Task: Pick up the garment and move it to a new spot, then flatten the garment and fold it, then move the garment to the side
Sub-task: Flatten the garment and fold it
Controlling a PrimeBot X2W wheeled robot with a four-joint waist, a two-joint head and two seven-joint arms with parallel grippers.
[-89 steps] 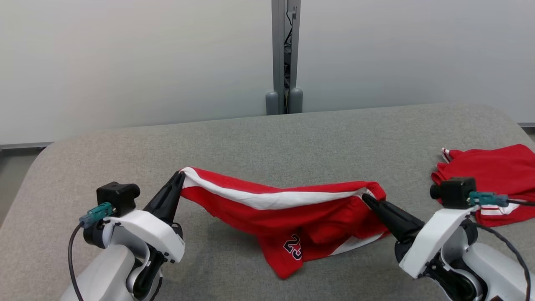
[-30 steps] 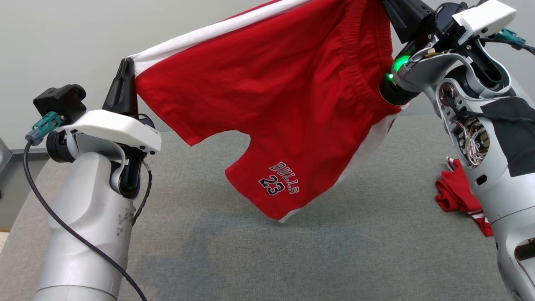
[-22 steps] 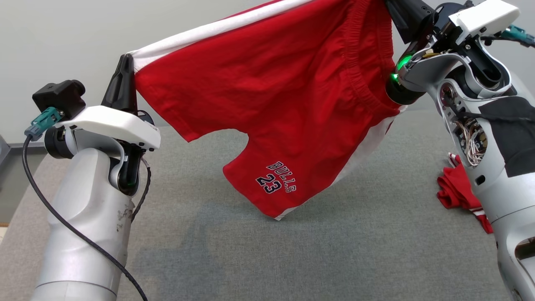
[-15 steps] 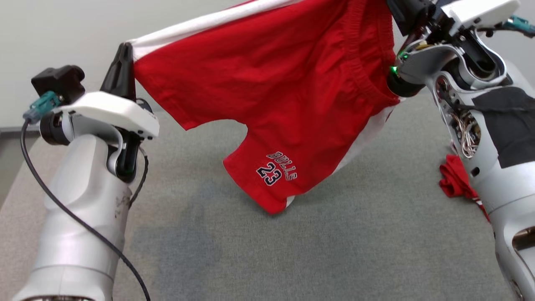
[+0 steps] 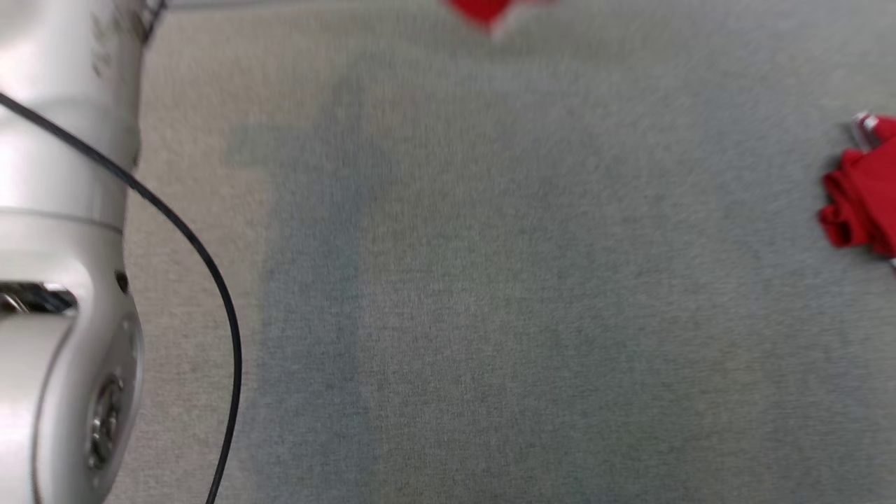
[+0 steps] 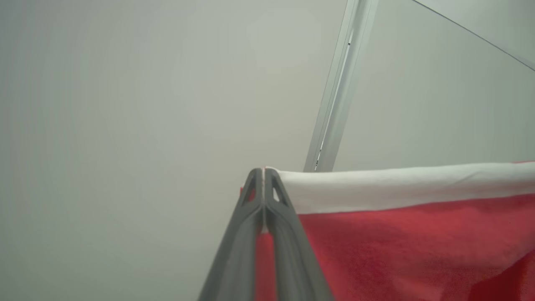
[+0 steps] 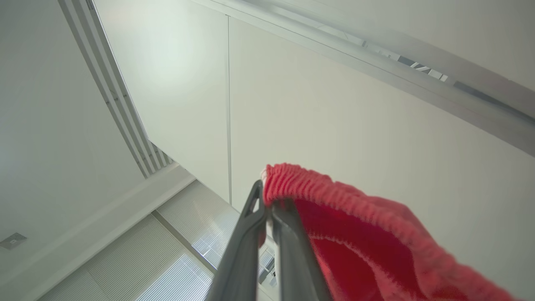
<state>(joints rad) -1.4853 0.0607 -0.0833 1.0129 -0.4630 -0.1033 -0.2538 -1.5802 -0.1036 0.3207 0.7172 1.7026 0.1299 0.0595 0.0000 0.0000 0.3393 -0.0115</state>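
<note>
Left gripper [image 6: 264, 172] is pinched tight on the white-trimmed corner of the red shorts [image 6: 397, 242], and the right gripper [image 7: 269, 196] is clamped just as hard on the ribbed waistband [image 7: 317, 188]. Both sets of fingers point upward with the cloth hanging off them, so the guess is the robot's holding the shorts in the air by two corners to let them drop open before laying them flat. In the head view their bottom tip pokes in at the top edge, hanging clear of the grey table [image 5: 490, 280]. As for what the table carries, there's a second crumpled red heap [image 5: 857, 196] way off on the robot's right, well apart.
</note>
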